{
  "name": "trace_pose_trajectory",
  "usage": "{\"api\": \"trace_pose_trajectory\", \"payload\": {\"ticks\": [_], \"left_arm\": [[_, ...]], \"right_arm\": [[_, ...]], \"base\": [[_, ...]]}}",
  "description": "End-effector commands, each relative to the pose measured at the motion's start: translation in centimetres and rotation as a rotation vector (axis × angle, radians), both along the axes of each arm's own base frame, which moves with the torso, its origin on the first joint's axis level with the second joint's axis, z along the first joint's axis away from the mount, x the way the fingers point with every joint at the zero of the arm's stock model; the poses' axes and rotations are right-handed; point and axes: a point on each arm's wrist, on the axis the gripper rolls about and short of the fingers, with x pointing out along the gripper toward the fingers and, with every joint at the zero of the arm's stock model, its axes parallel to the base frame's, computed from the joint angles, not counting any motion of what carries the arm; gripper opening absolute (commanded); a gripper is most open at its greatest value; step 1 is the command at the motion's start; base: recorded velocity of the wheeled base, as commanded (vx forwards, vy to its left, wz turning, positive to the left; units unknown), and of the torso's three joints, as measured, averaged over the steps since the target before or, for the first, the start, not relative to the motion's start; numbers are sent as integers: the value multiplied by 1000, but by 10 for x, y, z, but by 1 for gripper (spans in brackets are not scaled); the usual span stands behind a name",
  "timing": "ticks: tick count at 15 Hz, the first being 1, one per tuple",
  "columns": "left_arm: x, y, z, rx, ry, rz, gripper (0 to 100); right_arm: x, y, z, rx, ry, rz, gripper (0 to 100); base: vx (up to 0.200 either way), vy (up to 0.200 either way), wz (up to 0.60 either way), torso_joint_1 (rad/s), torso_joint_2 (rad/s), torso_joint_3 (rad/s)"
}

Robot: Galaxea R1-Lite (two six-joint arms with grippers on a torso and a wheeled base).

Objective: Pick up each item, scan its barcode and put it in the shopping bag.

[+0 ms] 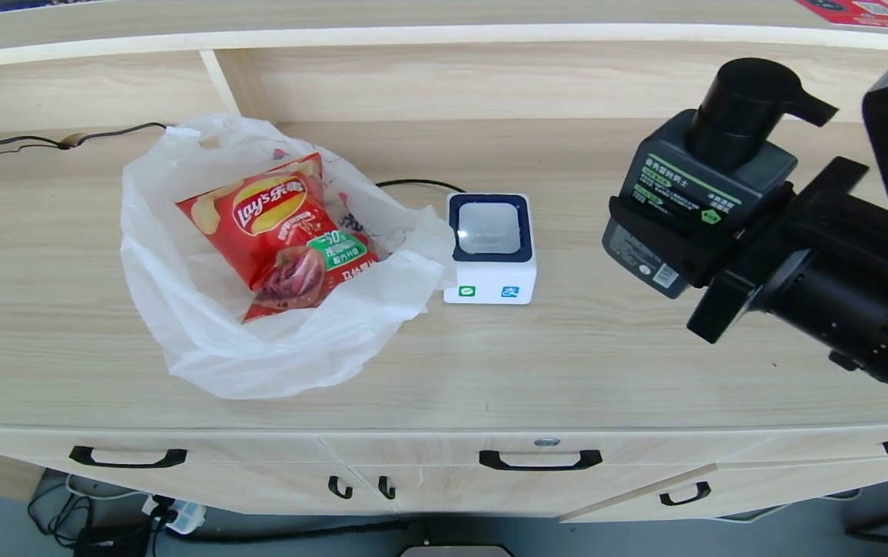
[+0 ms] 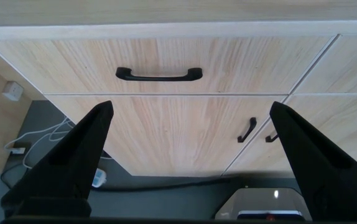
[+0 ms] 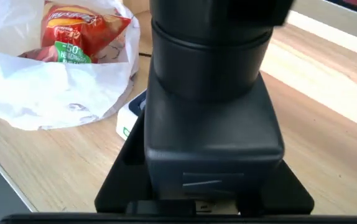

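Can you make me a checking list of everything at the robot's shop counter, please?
surface: pale wooden counter.
job's things: chips bag inside the white shopping bag; scanner beside it; dark pump bottle held above the counter's right.
clutter: red card on the top ledge.
claws: right claw shut on the bottle; left claw open, facing the drawers.
cables: black cable behind the scanner, another far left, more on the floor.
surroundings: drawers with black handles below.
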Motion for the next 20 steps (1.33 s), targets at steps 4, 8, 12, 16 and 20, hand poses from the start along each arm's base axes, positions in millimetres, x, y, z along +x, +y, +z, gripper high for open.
{"api": "trace_pose_trajectory", "payload": {"ticks": [4, 8, 12, 16, 20], "left_arm": [[0, 0, 0, 2, -1, 0, 100], [0, 0, 0, 4, -1, 0, 100], [0, 0, 0, 7, -1, 0, 100], [0, 0, 0, 8, -3, 0, 100], [0, 0, 0, 8, -3, -1, 100]], "right_arm": [[59, 41, 11, -286, -289, 130, 0], [76, 57, -4, -413, -395, 211, 0], [95, 82, -8, -405, -525, 395, 0], [124, 59, -8, -415, -604, 377, 0], [138, 51, -19, -426, -606, 355, 0]], "base": [[0, 0, 0, 0, 0, 0], [0, 0, 0, 0, 0, 0], [0, 0, 0, 0, 0, 0], [0, 0, 0, 0, 0, 0], [0, 0, 0, 0, 0, 0]]}}
